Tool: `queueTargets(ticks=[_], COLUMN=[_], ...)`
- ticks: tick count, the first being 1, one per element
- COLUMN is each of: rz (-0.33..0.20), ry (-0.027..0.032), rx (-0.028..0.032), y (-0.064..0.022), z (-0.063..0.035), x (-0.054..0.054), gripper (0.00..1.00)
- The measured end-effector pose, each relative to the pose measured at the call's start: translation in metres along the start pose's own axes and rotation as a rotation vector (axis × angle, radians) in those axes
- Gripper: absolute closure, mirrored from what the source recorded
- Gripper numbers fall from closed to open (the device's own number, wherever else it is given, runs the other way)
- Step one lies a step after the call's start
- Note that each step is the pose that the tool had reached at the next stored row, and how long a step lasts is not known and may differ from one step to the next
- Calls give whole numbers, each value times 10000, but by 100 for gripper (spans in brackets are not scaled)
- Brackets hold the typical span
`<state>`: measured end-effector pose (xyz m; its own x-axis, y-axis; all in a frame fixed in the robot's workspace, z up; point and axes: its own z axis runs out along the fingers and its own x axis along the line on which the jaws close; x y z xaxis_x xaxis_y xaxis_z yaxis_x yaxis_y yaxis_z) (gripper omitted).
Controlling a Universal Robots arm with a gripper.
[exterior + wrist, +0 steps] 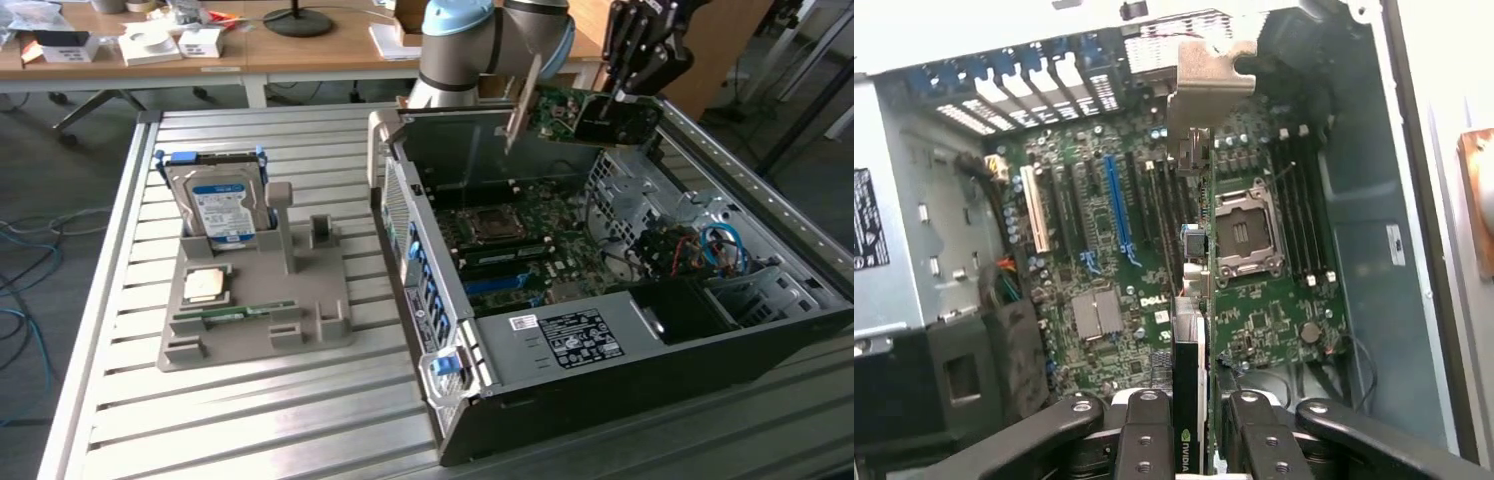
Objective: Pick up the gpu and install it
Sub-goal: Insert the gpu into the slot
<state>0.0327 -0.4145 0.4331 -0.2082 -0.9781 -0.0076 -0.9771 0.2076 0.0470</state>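
Black fingers [625,85] point downward, pinching the gpu [585,115] above the case [601,375].

Illumination is bright, diffuse and even, arriving from overhead. The slatted table [267,400] carries a soft sheen without hard glare. Shadows are faint; the computer case [694,370] is darkest inside its black bay. In the wrist view, the bracket of the gpu [1199,95] is washed out pale.
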Motion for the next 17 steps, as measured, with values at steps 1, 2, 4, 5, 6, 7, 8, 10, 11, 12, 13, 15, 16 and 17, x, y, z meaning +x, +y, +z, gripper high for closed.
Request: queueTargets(ticks=[1, 2, 4, 5, 6, 7, 8, 10, 11, 12, 13, 15, 16, 17], rz=[-133, -264, -531, -652, -741, -775, -780, -779, -779, -779, -781, -800, -815, -830], ry=[9, 20, 39, 48, 59, 65, 65, 64, 65, 64, 62, 59, 60, 62], rx=[0, -1, -1, -1, -1, 0, 0, 0, 0, 0, 2, 9, 12, 15], y=[0, 0, 0, 0, 0, -1, -1, 0, 0, 1, 3, 8, 11, 14], z=[1, 1, 2, 3, 3, 2, 2, 3, 3, 3, 4, 10, 13, 17], x=[0, 0, 0, -1, -1, -1, 0, -1, -1, 0, 0, 1, 2, 2], gripper=[73, 73, 73, 73, 73, 73, 73, 73, 73, 73, 73, 73, 73, 73])
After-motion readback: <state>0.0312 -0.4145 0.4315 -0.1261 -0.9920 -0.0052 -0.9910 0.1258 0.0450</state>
